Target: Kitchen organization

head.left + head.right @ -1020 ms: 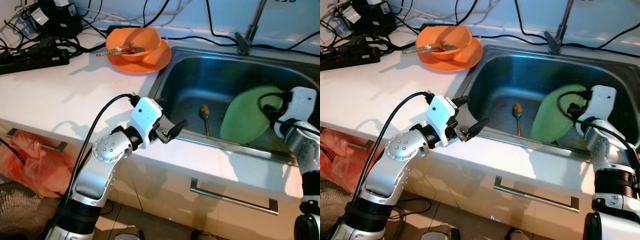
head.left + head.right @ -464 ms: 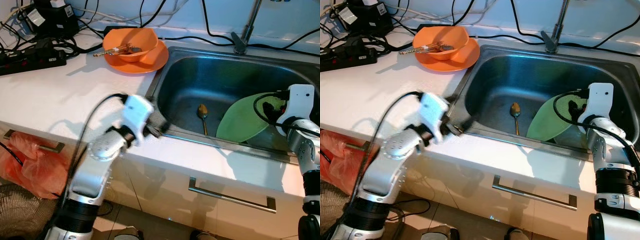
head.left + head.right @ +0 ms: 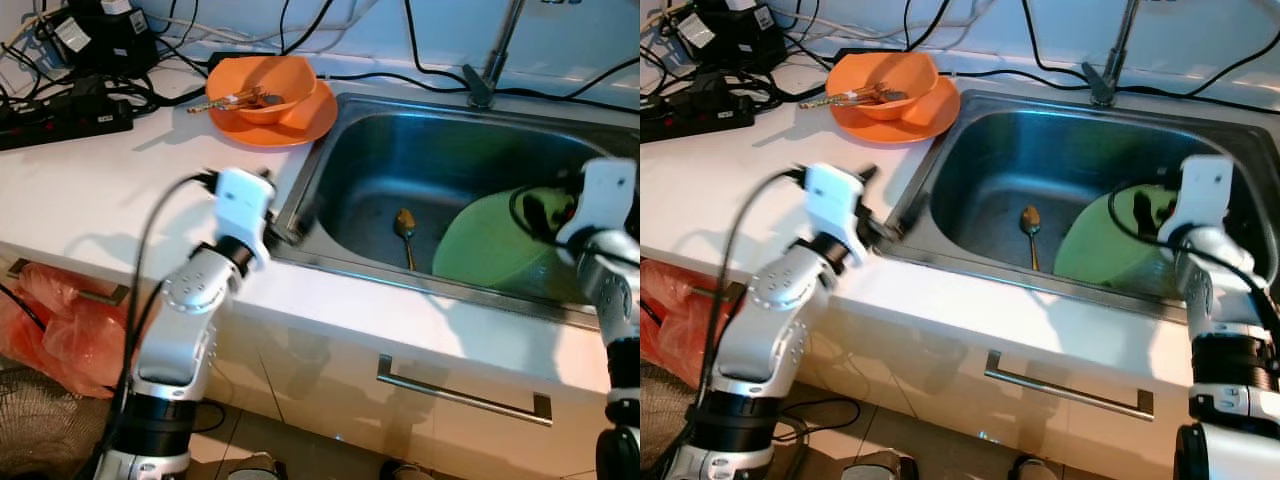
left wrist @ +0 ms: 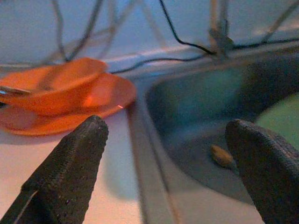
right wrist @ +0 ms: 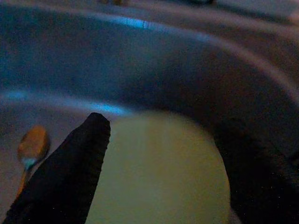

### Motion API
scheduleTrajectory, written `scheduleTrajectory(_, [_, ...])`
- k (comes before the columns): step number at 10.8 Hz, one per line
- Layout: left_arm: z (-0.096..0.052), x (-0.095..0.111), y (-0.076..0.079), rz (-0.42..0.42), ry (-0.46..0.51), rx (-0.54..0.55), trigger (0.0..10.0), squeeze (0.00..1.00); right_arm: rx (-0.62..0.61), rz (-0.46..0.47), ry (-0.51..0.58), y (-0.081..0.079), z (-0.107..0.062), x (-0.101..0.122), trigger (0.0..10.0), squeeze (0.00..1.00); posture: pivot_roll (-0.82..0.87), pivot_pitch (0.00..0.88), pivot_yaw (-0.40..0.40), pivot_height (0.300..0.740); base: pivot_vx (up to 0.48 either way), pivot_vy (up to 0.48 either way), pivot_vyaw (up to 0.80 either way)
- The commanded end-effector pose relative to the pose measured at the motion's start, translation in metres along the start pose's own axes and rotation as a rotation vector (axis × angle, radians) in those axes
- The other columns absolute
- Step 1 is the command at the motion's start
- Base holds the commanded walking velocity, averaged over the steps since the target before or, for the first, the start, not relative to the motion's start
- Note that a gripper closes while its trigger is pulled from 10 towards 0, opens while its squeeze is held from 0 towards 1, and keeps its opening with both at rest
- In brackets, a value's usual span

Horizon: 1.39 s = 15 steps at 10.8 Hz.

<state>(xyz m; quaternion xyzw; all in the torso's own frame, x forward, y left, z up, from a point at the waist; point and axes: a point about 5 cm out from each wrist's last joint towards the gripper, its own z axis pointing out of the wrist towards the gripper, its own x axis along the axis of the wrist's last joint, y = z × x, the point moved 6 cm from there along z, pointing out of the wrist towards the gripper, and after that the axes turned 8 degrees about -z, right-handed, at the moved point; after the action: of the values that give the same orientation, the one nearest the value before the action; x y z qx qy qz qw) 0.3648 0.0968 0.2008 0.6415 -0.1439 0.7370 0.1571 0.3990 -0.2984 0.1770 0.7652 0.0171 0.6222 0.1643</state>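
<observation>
White countertop (image 3: 120, 190) runs along my left, with a steel sink (image 3: 400, 160) set into it. My right gripper (image 5: 159, 154) is down inside the sink, its two black fingers (image 5: 70, 168) on either side of a green plate (image 3: 495, 245). From the wrist view I read the plate as lying between them, but I cannot tell whether they are actually pinching it. That plate is pale green, round and plain, tilted up toward the sink's right side, with the right forearm reaching down to it from the front edge. A spoon (image 3: 405, 225) with a brownish bowl lies on the sink floor just beside the plate, apart from it.

My left gripper (image 4: 163, 154) hangs over the counter's edge at the sink's front left corner, fingers spread wide with nothing between them, the silver arm bent up from below.

Farther back on the counter sits an orange bowl (image 3: 262, 85) on an orange plate (image 3: 300, 120), with some utensils in the bowl. A faucet (image 3: 490, 70) stands behind the sink, and a black power strip (image 3: 60, 115) with cables lies at the far left.
</observation>
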Motion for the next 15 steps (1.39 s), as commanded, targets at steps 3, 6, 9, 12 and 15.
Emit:
scheduleTrajectory(3, [0.004, 0.014, -0.016, 0.013, 0.049, 0.073, 10.0, 0.00, -0.130, -0.092, 0.153, 0.026, -0.004, 0.046, 10.0, 1.00, 0.23, 0.049, 0.014, 0.740, 0.000, 0.000, 0.00])
scheduleTrajectory(6, [0.005, 0.014, -0.014, -0.025, 0.062, 0.091, 10.0, 0.00, -0.098, -0.070, 0.193, 0.016, -0.007, 0.054, 10.0, 1.00, 0.22, 0.037, 0.010, 0.740, 0.000, 0.000, 0.00])
scheduleTrajectory(9, [0.002, 0.017, -0.019, -0.044, 0.121, 0.192, 10.0, 0.00, -0.002, 0.041, 0.333, -0.025, -0.023, 0.069, 10.0, 0.60, 0.20, 0.014, 0.014, 0.740, 0.000, 0.000, 0.00])
scheduleTrajectory(12, [0.003, 0.017, -0.016, -0.063, 0.156, 0.247, 10.0, 0.00, 0.104, 0.122, 0.413, -0.083, -0.046, 0.071, 10.0, 0.00, 0.18, 0.000, 0.012, 0.740, 0.000, 0.000, 0.00])
scheduleTrajectory(15, [0.004, 0.006, -0.017, -0.069, 0.134, 0.250, 10.0, 0.00, 0.082, 0.168, 0.443, -0.099, -0.060, 0.064, 10.0, 0.00, 0.17, 0.000, 0.024, 0.740, 0.000, 0.000, 0.00])
